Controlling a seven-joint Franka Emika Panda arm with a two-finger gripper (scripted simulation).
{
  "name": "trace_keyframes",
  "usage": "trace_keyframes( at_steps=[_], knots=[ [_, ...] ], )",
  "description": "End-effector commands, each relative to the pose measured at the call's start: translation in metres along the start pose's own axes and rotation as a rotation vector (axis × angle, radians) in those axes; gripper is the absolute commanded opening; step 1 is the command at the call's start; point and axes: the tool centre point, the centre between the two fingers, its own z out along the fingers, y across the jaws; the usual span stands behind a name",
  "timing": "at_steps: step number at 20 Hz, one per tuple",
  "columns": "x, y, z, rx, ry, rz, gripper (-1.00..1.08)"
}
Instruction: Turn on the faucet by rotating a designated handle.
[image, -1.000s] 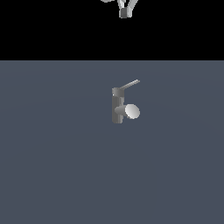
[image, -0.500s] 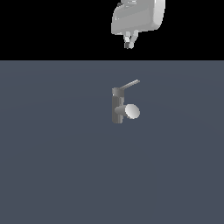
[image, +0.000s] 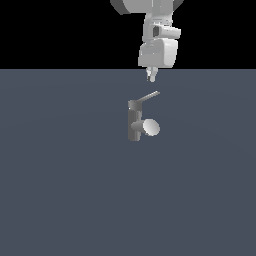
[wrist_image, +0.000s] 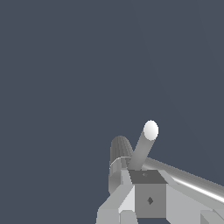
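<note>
1. Faucet (image: 134, 125) stands upright at mid-bench (image: 60, 190); stubby spout with pale disc faces the exterior view's right.
2. Handle (image: 149, 96) slants up from the top cap toward the exterior view's right, untouched.
3. Pincer (image: 151, 76) hangs just above the handle's free end, apart from it; fingers look nearly together, but I cannot tell whether clenched or released.
4. Step in hand, judged: approach. Lower beside the handle's outer end and push sideways there; keep clear of the spout.
5. Versus 0.5 s ago: pincer is lower and nearer the handle; faucet and handle unchanged.
</note>
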Motion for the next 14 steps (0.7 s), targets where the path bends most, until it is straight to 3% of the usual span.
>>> trace_keyframes(
  at_steps=[1,14],
  knots=[
    [0.010,-0.008,0.018,-0.002,0.014,0.059,-1.00],
    [0.033,-0.024,0.068,-0.006,0.054,0.205,-1.00]
  ],
)
